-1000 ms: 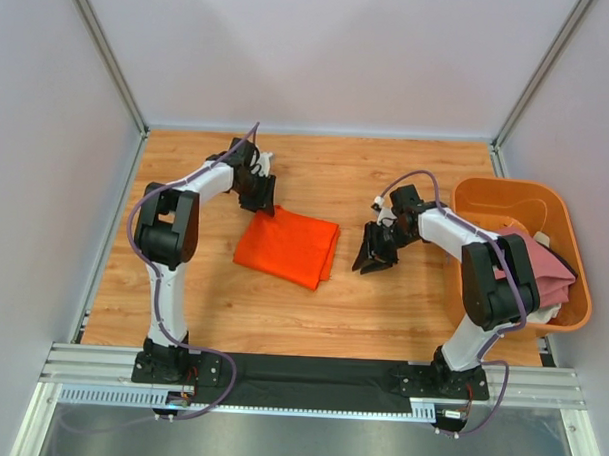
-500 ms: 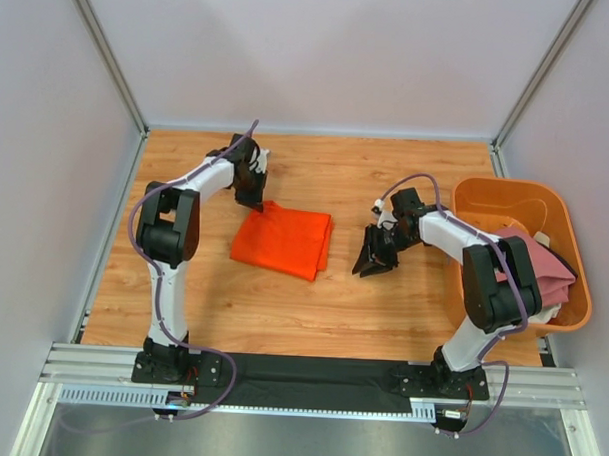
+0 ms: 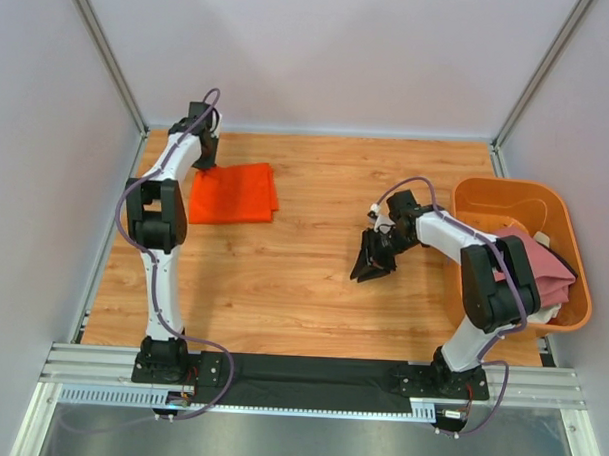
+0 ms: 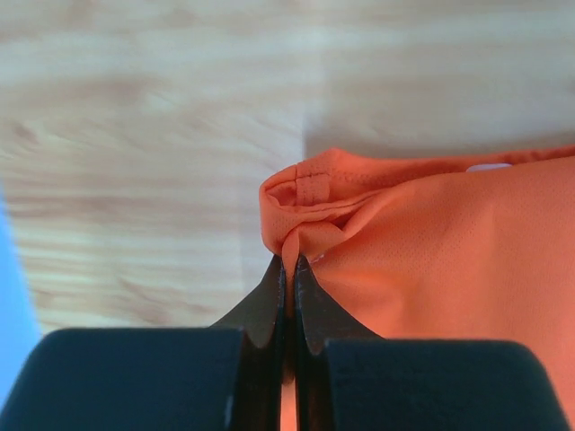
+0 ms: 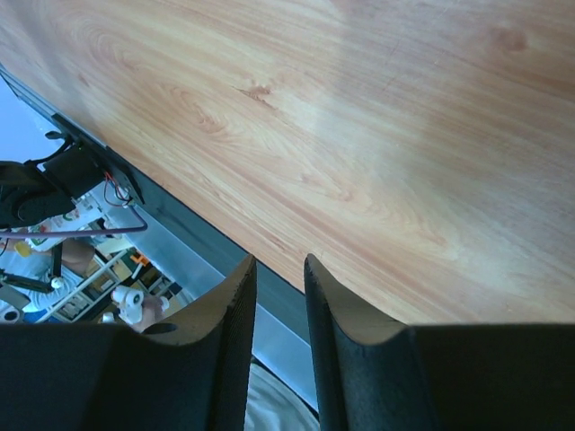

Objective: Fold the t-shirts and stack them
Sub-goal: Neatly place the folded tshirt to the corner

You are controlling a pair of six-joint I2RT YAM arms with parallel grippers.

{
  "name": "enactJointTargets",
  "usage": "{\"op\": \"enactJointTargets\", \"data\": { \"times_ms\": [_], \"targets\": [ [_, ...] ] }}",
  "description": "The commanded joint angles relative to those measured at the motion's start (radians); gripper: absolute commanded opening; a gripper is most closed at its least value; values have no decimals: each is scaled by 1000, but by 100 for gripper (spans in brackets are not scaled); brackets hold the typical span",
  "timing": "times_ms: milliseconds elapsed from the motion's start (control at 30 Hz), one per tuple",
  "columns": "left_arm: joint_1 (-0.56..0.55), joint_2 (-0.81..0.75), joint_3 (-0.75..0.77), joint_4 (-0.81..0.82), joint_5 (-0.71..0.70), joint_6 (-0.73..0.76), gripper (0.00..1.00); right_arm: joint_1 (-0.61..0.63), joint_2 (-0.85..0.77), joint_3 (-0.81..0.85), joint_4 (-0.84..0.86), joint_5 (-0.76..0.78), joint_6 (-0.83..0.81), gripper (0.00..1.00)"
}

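Orange t-shirt [image 3: 234, 193], folded into a flat, roughly rectangular packet, lies on the far left part of the wooden surface [image 3: 312, 288], close to the back left corner. The left end effector [image 3: 200, 162] sits at the packet's far left corner, and its wrist view shows the two black fingers pressed together on a bunched fold of orange hem, so it is clamped on the cloth. The rest of the shirt spreads flat to the right of that pinch. Well apart, near the middle right of the surface, the right end effector [image 3: 371, 262] points down above bare wood; its fingers stand a little apart with nothing between them. Further right, a rigid orange tub [image 3: 506, 195] holds a dusty pink t-shirt [image 3: 543, 271], crumpled and lying within the tub's rim. The step in hand looks like setting the folded orange shirt at its stacking spot. The next move likely calls for the left fingers to let go without dragging the top layer out of its fold, then for an arm to fetch the pink shirt, the right arm being nearer the tub.
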Motion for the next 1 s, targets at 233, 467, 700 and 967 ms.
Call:
{"op": "enactJointTargets", "data": {
  "times_ms": [233, 467, 700, 967],
  "targets": [
    [117, 184, 293, 203, -176, 343, 0, 9, 70, 85, -72, -25, 13, 28],
    [166, 264, 388, 393, -173, 515, 0, 9, 141, 151, -122, -19, 0, 27],
    [206, 322, 447, 539, -101, 538, 0, 9, 184, 175, -139, -19, 7, 26],
    [214, 365, 465, 634, -140, 506, 5, 10, 233, 248, -151, -28, 16, 25]
  ]
}}
